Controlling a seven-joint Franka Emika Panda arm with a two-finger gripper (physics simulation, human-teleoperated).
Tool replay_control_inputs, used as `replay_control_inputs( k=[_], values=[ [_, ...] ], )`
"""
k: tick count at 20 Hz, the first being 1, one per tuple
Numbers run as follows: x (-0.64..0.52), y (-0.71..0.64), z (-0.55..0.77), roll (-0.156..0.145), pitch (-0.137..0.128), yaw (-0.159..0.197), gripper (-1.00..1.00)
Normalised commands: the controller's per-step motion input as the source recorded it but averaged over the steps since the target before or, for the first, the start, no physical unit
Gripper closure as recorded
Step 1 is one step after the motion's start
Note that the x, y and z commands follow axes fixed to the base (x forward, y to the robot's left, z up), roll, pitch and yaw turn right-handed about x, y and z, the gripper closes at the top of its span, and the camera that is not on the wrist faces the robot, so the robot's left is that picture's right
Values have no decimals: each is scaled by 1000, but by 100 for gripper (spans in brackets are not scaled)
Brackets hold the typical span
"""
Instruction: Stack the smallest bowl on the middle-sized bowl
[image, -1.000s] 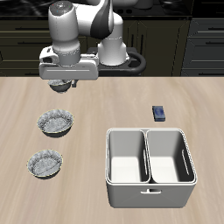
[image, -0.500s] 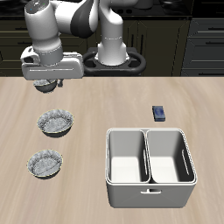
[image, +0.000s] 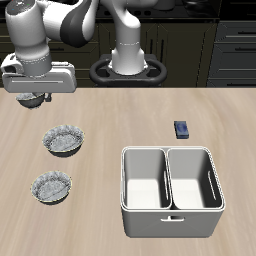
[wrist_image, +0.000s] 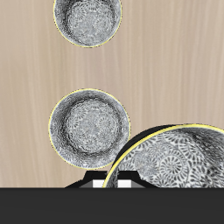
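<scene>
The smallest bowl (image: 36, 98) hangs pinched in your gripper (image: 35, 96) above the bench (image: 140, 115) near its back edge, so carry it level past the wider bowl (image: 63, 140) to the middle-sized bowl (image: 50, 186) nearer the front edge, centre it, then lower gently.

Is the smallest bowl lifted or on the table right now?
Lifted. The smallest bowl hangs in the gripper above the table, farther back than both wider bowls.

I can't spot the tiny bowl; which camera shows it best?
The wrist view: the tiny bowl shows its speckled inside and rim close up. The exterior view shows it small and grey under the tool.
</scene>
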Motion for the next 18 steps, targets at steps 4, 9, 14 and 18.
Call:
replay_control_inputs(
  k=[4,9,14,18],
  values=[
    [225,68,88,-27,-38,28,100],
    [286,219,121,15,-25,9,100],
    [269,232,132,35,-18,-10,100],
    [375,52,268,-31,-48,-35,100]
  ],
)
